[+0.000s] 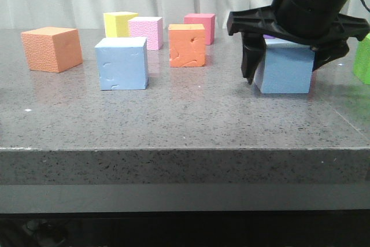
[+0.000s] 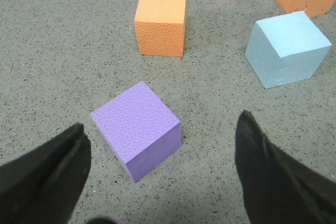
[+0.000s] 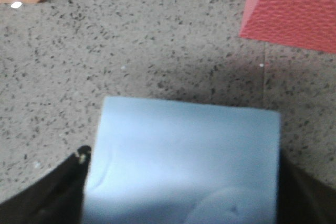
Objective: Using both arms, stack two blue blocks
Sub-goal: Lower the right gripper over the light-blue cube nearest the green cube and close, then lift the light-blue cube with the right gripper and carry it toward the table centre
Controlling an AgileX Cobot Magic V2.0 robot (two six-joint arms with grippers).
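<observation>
A light blue block with jigsaw-like cut lines point(image 1: 121, 63) stands on the table left of centre; it also shows in the left wrist view point(image 2: 286, 48). A second, slightly larger light blue block point(image 1: 284, 69) sits on the table at the right. My right gripper point(image 1: 286, 67) comes down over it with a finger against each side. In the right wrist view this block point(image 3: 184, 156) fills the gap of the gripper point(image 3: 181, 182). My left gripper point(image 2: 161, 124) is open and empty above a purple cube point(image 2: 137, 127); it is out of the front view.
An orange cube point(image 1: 51, 49) stands far left and also shows in the left wrist view point(image 2: 160, 23). Yellow point(image 1: 119, 24), pink point(image 1: 146, 32), orange point(image 1: 187, 44) and red point(image 1: 200, 27) cubes stand at the back. A green cube point(image 1: 363, 59) is at the right edge.
</observation>
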